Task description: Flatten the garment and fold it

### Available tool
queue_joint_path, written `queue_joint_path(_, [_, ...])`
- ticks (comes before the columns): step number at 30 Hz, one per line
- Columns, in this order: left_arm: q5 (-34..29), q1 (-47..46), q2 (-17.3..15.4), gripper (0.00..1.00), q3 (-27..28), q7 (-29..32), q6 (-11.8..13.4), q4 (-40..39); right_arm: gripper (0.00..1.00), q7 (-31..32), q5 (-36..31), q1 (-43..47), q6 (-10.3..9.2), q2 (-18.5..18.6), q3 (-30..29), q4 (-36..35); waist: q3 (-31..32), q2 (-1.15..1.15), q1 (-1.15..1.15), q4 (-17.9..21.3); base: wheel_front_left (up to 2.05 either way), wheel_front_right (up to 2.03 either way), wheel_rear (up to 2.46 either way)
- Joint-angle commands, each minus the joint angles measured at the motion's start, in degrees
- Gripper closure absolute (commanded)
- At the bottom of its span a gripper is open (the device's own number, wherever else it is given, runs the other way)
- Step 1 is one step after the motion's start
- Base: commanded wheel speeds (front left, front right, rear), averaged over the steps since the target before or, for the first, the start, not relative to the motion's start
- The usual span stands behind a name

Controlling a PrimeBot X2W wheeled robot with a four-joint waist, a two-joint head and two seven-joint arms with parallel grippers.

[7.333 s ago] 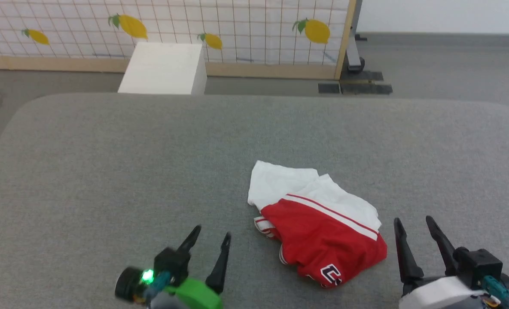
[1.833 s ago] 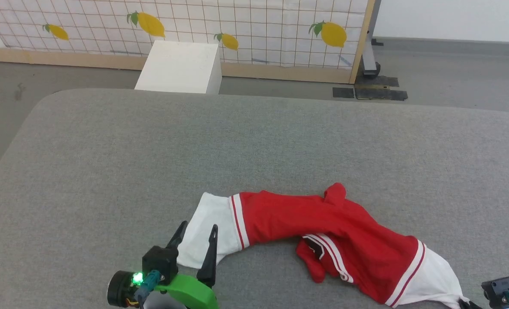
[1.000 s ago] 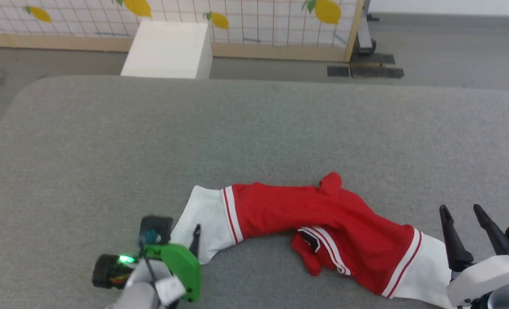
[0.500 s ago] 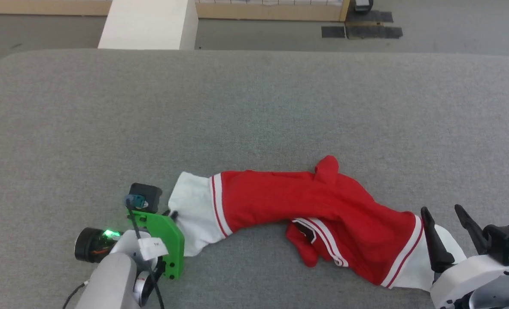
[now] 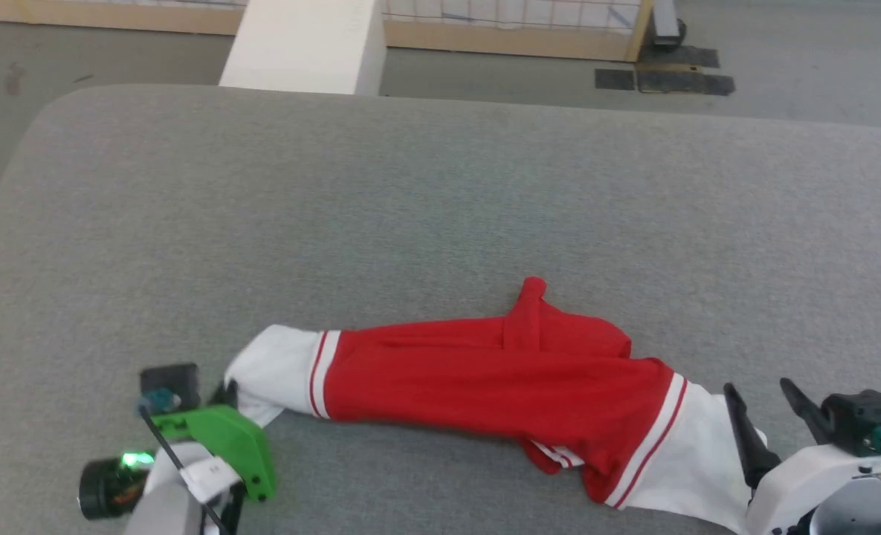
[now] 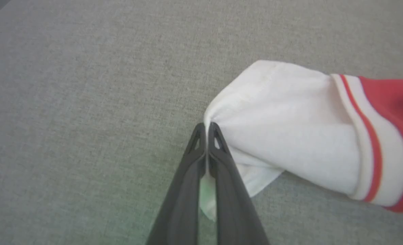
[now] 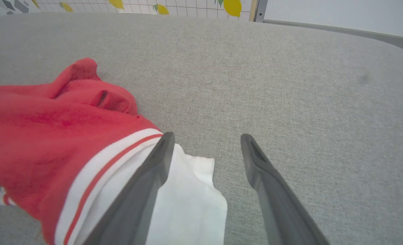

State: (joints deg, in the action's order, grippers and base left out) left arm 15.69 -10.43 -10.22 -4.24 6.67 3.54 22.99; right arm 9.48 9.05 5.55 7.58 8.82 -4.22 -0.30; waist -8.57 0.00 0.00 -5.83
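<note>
The grey table (image 5: 440, 186) is spreading out under the shirt (image 5: 485, 371) on every side. A white box (image 5: 302, 44) is standing on the floor beyond the shirt, past the table's far edge.

The shirt is lying stretched into a long, rumpled band across the near part of the table. Its red body is sitting in the middle with a white sleeve at each end, and a small red fold is sticking up from its far edge. Red-and-white striped trim is running where each sleeve meets the red cloth.

My left claw (image 6: 206, 127) is sitting at the shirt's left end. Its two dark fingers are pressing together on a corner of the left sleeve (image 6: 289, 136), and the white cloth is bunching into a point right at the tips. A little more of that sleeve is showing in the narrow slit between the fingers lower down.

My right claw (image 7: 207, 137) is hanging at the shirt's right end with its fingers spread wide, gripping nothing. One finger is crossing over the right sleeve (image 7: 184, 204), and the other is standing over bare table just beside the shirt. I cannot tell whether either tip is touching the shirt.
</note>
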Motion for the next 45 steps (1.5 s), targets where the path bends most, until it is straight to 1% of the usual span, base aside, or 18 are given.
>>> queue_joint_path(1, [-0.3,0.6,0.1,0.0,-0.4,-0.1,-0.1,0.4,0.0,0.7,0.3,-0.2,-0.09,0.8,0.8,0.0,0.8,0.0,0.0,-1.4,0.0,0.0,0.0])
queue_joint_path(3, [-0.7,0.6,0.6,0.0,-0.9,-2.3,0.0,0.2,0.0,2.1,1.0,-1.5,-0.09,2.0,2.1,-0.6,1.1,0.0,0.0,-2.3,0.0,0.0,0.0])
queue_joint_path(6, [-1.0,0.3,1.8,0.0,-2.1,-7.7,-1.2,-1.2,0.0,5.7,3.4,-4.4,-0.09,4.5,4.7,-1.5,1.5,0.0,0.0,-3.7,0.0,0.0,0.0])
queue_joint_path(9, [-2.3,0.1,2.6,0.0,-3.9,-15.5,-2.5,-2.7,0.0,12.4,7.0,-8.8,-0.09,8.6,9.7,-1.9,1.6,0.0,0.0,-5.2,0.0,0.0,0.0])
queue_joint_path(11, [-3.8,0.1,3.0,0.0,-5.8,-19.0,-3.5,-3.3,0.0,17.2,9.3,-12.2,-0.09,11.1,12.8,-1.4,1.7,0.0,0.0,-6.2,0.0,0.0,0.0])
queue_joint_path(14, [-5.5,0.6,3.6,0.0,-7.7,-21.1,-4.2,-4.9,0.0,25.1,11.7,-17.2,-0.09,13.9,17.0,0.7,1.4,0.0,0.0,-7.7,0.0,0.0,0.0])
queue_joint_path(17, [-6.6,1.6,4.4,0.0,-9.2,-21.6,-4.8,-6.6,0.0,32.5,14.3,-22.3,-0.09,15.1,20.2,4.6,0.9,0.0,0.0,-9.4,0.0,0.0,0.0])
queue_joint_path(19, [-7.0,2.4,4.9,0.0,-10.0,-21.6,-5.2,-7.5,0.0,35.5,15.2,-25.3,-0.09,15.7,21.8,7.6,0.4,0.0,0.0,-10.5,0.0,0.0,0.0])
queue_joint_path(24, [-7.4,3.2,6.1,0.0,-11.6,-21.7,-5.8,-8.6,0.0,38.6,15.9,-30.0,-0.09,16.6,24.8,15.8,-1.0,0.0,0.0,-13.4,0.0,0.0,0.0])
queue_joint_path(27, [-7.3,3.2,6.5,0.0,-12.1,-21.7,-5.8,-8.7,0.0,38.8,16.7,-31.2,-0.09,16.9,27.0,19.9,-2.0,0.0,0.0,-14.8,0.0,0.0,0.0])
queue_joint_path(32, [-7.3,3.0,6.9,0.0,-12.4,-21.7,-5.7,-8.7,0.0,37.8,19.1,-31.3,-0.09,17.0,30.4,24.1,-3.0,0.0,0.0,-16.1,0.0,0.0,0.0])
queue_joint_path(33, [-7.3,3.0,7.0,0.0,-12.4,-21.7,-5.6,-8.6,0.26,37.4,19.0,-31.3,-0.09,17.3,31.4,24.8,-3.1,0.0,0.0,-16.2,0.0,0.0,0.0])
queue_joint_path(34, [-7.4,2.9,7.0,0.0,-12.3,-21.7,-5.6,-8.6,0.81,36.9,19.1,-31.2,-0.09,17.5,32.3,25.5,-3.2,0.0,0.0,-16.3,0.0,0.0,0.0])
queue_joint_path(35, [-7.4,2.9,7.0,0.0,-12.3,-21.7,-5.5,-8.6,1.0,36.3,19.3,-31.1,-0.09,17.5,32.7,25.9,-3.2,0.0,0.0,-16.3,0.0,0.0,0.0])
queue_joint_path(37, [-7.4,2.9,7.1,0.0,-12.0,-21.7,-5.5,-8.5,1.0,34.2,19.9,-31.2,-0.09,17.5,33.1,26.7,-3.0,0.0,0.0,-16.1,0.0,0.0,0.0])
queue_joint_path(41, [-7.6,3.2,7.1,0.0,-11.4,-21.7,-5.4,-8.0,1.0,27.5,20.9,-31.9,-0.09,17.4,32.2,26.6,-1.5,0.0,0.0,-15.0,0.0,0.0,0.0])
queue_joint_path(45, [-7.8,3.5,7.2,0.0,-10.8,-21.7,-5.6,-7.4,1.0,21.2,19.7,-32.7,-0.09,18.6,30.1,24.9,0.4,0.0,0.0,-13.3,0.0,0.0,0.0])
